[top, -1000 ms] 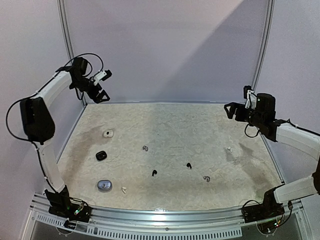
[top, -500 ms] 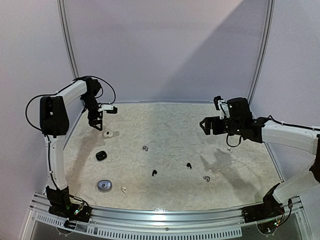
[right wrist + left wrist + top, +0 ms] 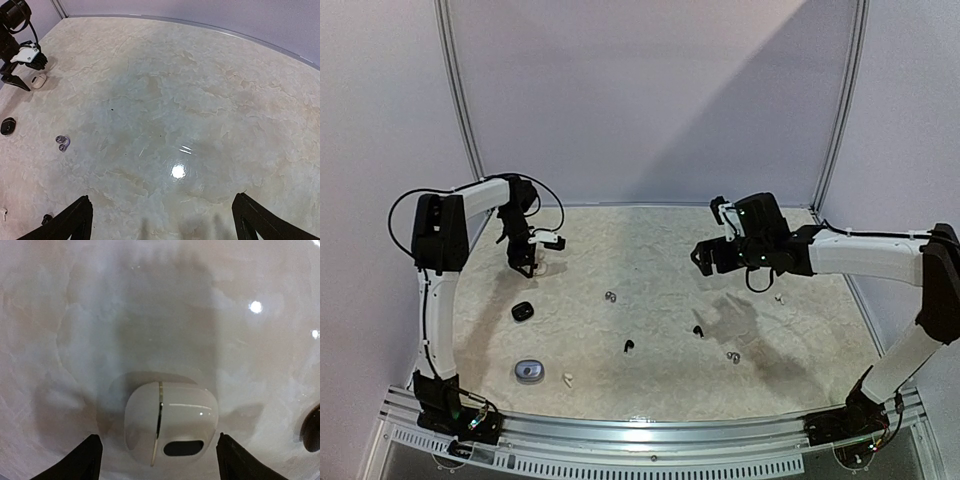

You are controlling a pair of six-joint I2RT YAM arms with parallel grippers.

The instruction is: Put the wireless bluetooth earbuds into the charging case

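Probably a lab cell — plain walls [image 3: 650, 100], metal frame [image 3: 650, 431], marbled table [image 3: 650, 240]

Left gripper [image 3: 525, 265] has dropped from high in the far-left corner to straddle the white case [image 3: 170, 422]. Right gripper [image 3: 708, 257] has swung inward toward the centre.

Three cases sat there: white case [image 3: 170, 422], black case [image 3: 522, 311], grey case [image 3: 529, 371]. Six earbuds lay loose: two black buds [image 3: 629, 346], two white buds [image 3: 567, 379], two silvery buds [image 3: 611, 297].

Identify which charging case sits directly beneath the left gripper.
The white case, framed by the left gripper; the black case and grey case lie well clear of it.
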